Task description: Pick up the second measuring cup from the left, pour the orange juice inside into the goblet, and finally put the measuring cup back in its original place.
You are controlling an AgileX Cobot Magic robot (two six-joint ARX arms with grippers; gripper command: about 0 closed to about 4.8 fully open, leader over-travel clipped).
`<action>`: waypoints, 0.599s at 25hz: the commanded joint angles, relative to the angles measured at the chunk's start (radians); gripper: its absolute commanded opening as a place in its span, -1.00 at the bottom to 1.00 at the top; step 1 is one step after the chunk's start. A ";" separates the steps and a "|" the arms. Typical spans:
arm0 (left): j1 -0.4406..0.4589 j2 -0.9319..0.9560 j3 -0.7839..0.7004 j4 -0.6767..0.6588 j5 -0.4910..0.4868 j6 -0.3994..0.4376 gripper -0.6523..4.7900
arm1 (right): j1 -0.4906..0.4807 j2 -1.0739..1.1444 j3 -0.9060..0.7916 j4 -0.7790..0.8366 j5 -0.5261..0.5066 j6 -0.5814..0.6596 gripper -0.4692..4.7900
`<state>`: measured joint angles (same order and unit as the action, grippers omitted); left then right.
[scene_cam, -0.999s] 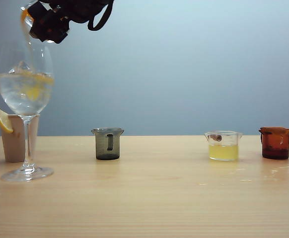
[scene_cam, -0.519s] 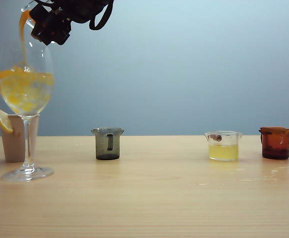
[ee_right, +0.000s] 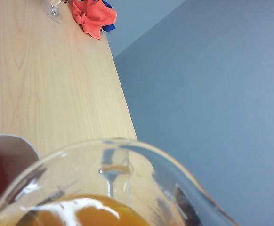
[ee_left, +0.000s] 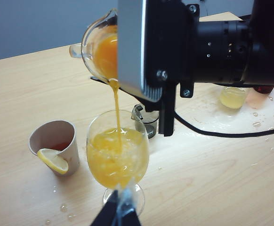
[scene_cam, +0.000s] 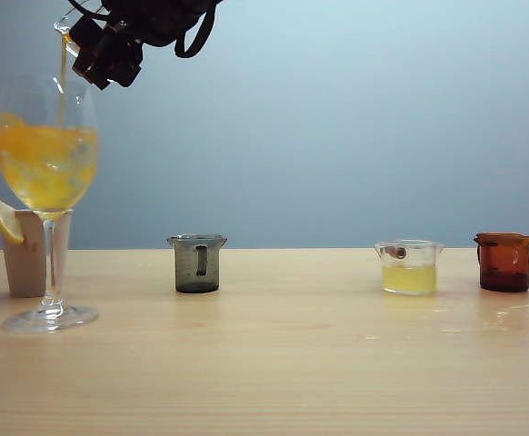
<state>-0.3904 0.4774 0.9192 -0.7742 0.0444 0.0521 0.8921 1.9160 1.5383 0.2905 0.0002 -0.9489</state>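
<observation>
We find the right tool (scene_cam: 110, 50) in the upper left of the exterior frame, clamped on the second measuring cup (ee_left: 99, 49), which it holds tipped above the goblet (scene_cam: 46, 154). The cup's long axis lies close to level, its pouring lip aimed down at the bowl, and a thin stream of the orange juice (ee_left: 114, 110) falls from that lip into the glass. We judge the pour well along: the bowl is already deep orange, while some juice shows inside the tilted cup.

The left tool (ee_left: 119, 214) sits at the lower edge of the left wrist frame, its dark tips closed on nothing, well above the table (the goblet stands by itself).

What the coming move turns on, in our reading: the bare patch of tabletop (scene_cam: 292, 282) where the cup belongs lies lower and to the right of the right tool, between the smoky grey cup (scene_cam: 196, 263) and the pale yellow cup (scene_cam: 409, 267). The right arm carries the cup, so the return is its job.
</observation>
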 commanded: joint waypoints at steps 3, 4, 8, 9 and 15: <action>0.001 0.000 0.001 0.012 0.001 0.000 -0.77 | 0.002 -0.010 0.006 0.035 0.002 -0.052 -0.23; 0.001 0.000 0.001 0.012 0.001 0.000 -0.77 | 0.002 -0.010 0.006 0.035 0.002 -0.052 -0.23; 0.001 0.000 0.001 0.012 0.001 0.000 -0.77 | 0.002 -0.010 0.006 0.035 0.002 -0.055 -0.23; 0.001 0.000 0.001 0.012 0.001 0.000 -0.77 | 0.002 -0.010 0.006 0.035 0.002 -0.056 -0.23; 0.001 0.000 0.001 0.012 0.001 0.000 -0.77 | 0.002 -0.010 0.006 0.035 0.002 -0.136 -0.23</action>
<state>-0.3904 0.4774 0.9192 -0.7742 0.0444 0.0521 0.8925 1.9160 1.5383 0.2909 0.0002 -1.0626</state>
